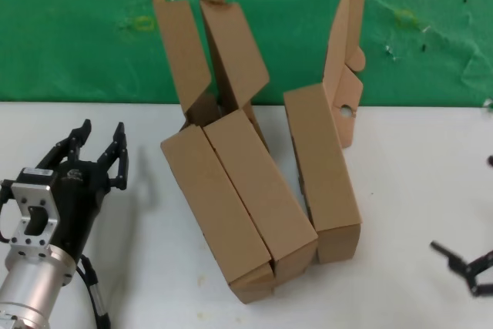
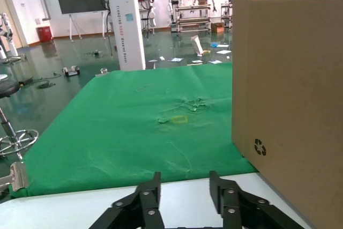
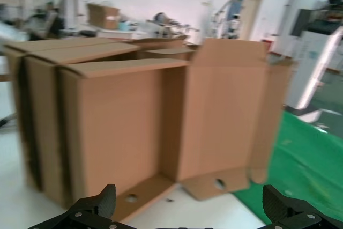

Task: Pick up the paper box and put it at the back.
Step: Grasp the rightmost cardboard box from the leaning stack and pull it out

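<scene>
The paper box [image 1: 322,166] is a flat brown mailer standing on its long side on the white table, right of centre. Its hinged lid [image 1: 344,67] with ear flaps stands up against the green cloth at the back [image 1: 85,28]. My right gripper [image 1: 468,267] is open and empty at the table's front right, apart from the box. In the right wrist view the box [image 3: 115,132] and its lid [image 3: 225,105] are ahead of the open gripper [image 3: 187,210]. My left gripper [image 1: 100,148] is open and empty at the front left; it also shows in the left wrist view [image 2: 185,191].
Two joined-looking brown boxes [image 1: 231,206] with tall rounded-tab lids [image 1: 204,44] stand left of the paper box, almost touching it. One of them fills the side of the left wrist view [image 2: 289,89]. The green cloth [image 2: 134,127] lies beyond the white tabletop [image 1: 416,213].
</scene>
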`<action>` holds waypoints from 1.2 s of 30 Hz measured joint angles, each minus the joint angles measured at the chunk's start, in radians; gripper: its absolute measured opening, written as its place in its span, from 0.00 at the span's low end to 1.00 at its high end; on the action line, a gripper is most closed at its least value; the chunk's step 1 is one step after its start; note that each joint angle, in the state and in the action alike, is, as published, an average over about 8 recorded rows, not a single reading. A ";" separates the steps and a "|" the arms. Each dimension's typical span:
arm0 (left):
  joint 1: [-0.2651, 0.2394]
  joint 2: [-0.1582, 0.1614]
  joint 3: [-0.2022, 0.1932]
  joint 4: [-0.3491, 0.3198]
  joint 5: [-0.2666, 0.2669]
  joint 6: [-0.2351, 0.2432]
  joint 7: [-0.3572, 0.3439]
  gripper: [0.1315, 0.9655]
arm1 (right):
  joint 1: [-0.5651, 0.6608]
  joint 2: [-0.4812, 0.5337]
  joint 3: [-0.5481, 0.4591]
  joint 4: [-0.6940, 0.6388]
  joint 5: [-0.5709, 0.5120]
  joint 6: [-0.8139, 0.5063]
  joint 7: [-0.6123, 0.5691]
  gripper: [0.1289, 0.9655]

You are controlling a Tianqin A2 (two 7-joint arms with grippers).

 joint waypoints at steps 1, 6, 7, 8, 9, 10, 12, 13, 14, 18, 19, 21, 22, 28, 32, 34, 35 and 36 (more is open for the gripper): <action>0.000 0.000 0.000 0.000 0.000 0.000 0.000 0.37 | -0.005 0.001 -0.009 0.011 -0.007 0.002 -0.002 1.00; 0.000 0.000 0.000 0.000 0.000 0.000 0.000 0.23 | -0.017 0.006 -0.075 0.069 -0.054 0.019 -0.006 1.00; 0.000 0.000 0.000 0.000 0.000 0.000 0.000 0.21 | -0.016 0.008 -0.090 0.078 -0.064 0.024 -0.005 1.00; 0.000 0.000 0.000 0.000 0.000 0.000 0.000 0.18 | -0.014 0.011 -0.107 0.087 -0.075 0.028 -0.004 1.00; 0.000 0.000 0.000 0.000 0.000 0.000 0.000 0.18 | -0.011 0.013 -0.124 0.094 -0.086 0.034 -0.002 1.00; 0.000 0.000 0.000 0.000 0.000 0.000 0.000 0.18 | -0.008 0.016 -0.140 0.099 -0.097 0.039 0.001 1.00; 0.000 0.000 0.000 0.000 0.000 0.000 0.000 0.18 | 0.001 0.023 -0.172 0.106 -0.118 0.049 0.007 1.00; 0.000 0.000 0.000 0.000 0.000 0.000 0.000 0.16 | 0.006 0.027 -0.187 0.108 -0.128 0.054 0.011 1.00; 0.000 0.000 0.000 0.000 0.000 0.000 0.000 0.15 | 0.011 0.030 -0.202 0.109 -0.137 0.060 0.015 1.00; 0.000 0.000 0.000 0.000 0.000 0.000 0.000 0.08 | 0.032 0.036 -0.253 0.116 -0.165 0.083 0.033 1.00; 0.000 0.000 0.000 0.000 0.000 0.000 0.000 0.07 | 0.038 0.036 -0.264 0.119 -0.171 0.089 0.037 0.99; 0.000 0.000 0.000 0.000 0.000 0.000 0.000 0.05 | 0.050 0.033 -0.288 0.126 -0.182 0.103 0.046 0.98; 0.000 0.000 0.000 0.000 0.000 0.000 0.000 0.05 | 0.056 0.031 -0.300 0.129 -0.188 0.110 0.051 0.98; 0.000 0.000 0.000 0.000 0.000 0.000 0.000 0.02 | 0.101 0.016 -0.369 0.146 -0.222 0.150 0.081 0.94; 0.000 0.000 0.000 0.000 0.000 0.000 0.000 0.01 | 0.121 0.017 -0.400 0.154 -0.236 0.168 0.096 0.87; 0.000 0.000 0.000 0.000 0.000 0.000 0.000 0.01 | 0.127 0.020 -0.410 0.157 -0.239 0.173 0.101 0.84; 0.000 0.000 0.000 0.000 0.000 0.000 0.000 0.01 | 0.129 0.022 -0.413 0.157 -0.240 0.175 0.103 0.82; 0.000 0.000 0.000 0.000 0.000 0.000 0.000 0.01 | 0.132 0.024 -0.416 0.157 -0.239 0.176 0.104 0.82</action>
